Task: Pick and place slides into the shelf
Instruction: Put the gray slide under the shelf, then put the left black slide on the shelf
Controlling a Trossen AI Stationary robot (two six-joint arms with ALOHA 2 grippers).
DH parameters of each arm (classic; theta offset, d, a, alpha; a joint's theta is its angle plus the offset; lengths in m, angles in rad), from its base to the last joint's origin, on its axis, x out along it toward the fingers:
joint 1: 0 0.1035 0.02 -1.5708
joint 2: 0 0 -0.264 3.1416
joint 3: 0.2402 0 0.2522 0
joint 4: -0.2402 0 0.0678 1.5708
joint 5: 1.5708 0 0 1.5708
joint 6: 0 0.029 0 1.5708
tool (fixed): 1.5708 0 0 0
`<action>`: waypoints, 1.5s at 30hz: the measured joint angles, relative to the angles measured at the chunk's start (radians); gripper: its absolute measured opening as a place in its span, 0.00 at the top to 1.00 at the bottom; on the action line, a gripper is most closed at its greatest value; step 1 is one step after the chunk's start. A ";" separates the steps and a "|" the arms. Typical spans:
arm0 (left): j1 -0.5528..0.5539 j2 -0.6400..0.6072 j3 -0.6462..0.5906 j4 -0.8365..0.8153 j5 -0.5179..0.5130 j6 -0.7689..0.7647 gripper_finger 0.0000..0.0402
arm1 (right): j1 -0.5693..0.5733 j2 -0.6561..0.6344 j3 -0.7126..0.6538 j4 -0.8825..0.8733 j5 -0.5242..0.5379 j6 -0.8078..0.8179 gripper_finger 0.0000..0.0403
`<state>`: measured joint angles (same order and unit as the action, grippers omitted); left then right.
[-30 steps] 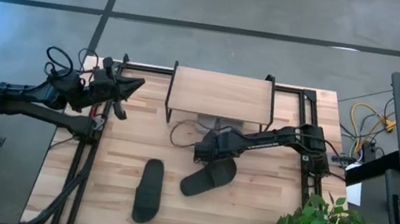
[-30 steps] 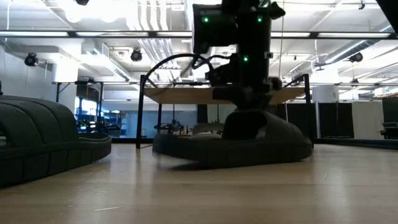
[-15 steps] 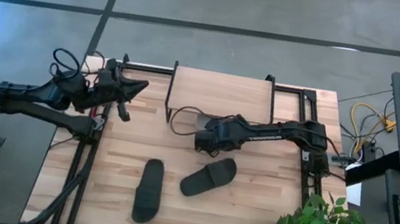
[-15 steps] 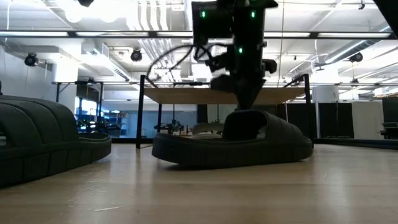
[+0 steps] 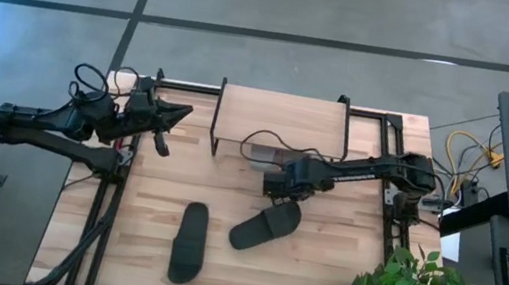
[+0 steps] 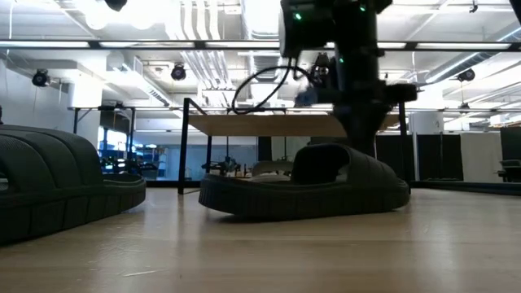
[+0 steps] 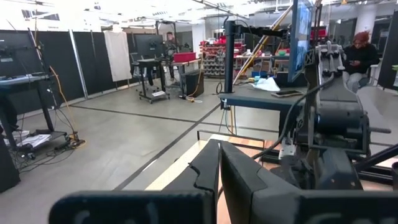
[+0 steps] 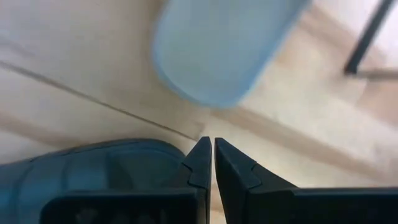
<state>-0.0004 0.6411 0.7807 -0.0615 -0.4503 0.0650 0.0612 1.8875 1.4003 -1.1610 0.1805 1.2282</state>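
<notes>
A: Where is the right tool (image 5: 280, 189)?

B: Over the middle of the pale wooden table (image 5: 337, 266), just in front of the low shelf with a light wood top board and thin black metal legs (image 5: 281, 121). Its wrist camera shows the two dark fingers (image 8: 200, 163) pressed together, holding nothing.

A: And what lies under it?

B: The angled black open-toe slide sandal (image 5: 265, 225) is right below it, its upper end near the fingertips. From table height this sandal (image 6: 305, 187) rests flat on the wood, with the arm standing behind it. A rounded light grey item (image 8: 227, 43) shows in the right wrist view just beyond the fingers, near a thin black leg of the shelf.

A: The other black one?

B: A second black wide-strap slide (image 5: 188, 242) lies lengthwise to the left of the first, apart from it, toward the front edge of the table.

A: And the left arm?

B: It hangs at the left rear corner of the table, its left tool (image 5: 165, 119) pointing toward the shelf, fingers (image 7: 214, 171) closed and empty
</notes>
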 joint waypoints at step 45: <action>0.000 0.018 0.005 0.001 0.000 -0.005 1.00 | 0.022 0.123 0.045 0.139 0.121 -0.031 0.97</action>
<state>-0.0003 0.6595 0.7853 -0.0603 -0.4507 0.0598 0.0832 2.0106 1.4451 -1.0215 0.3017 1.1969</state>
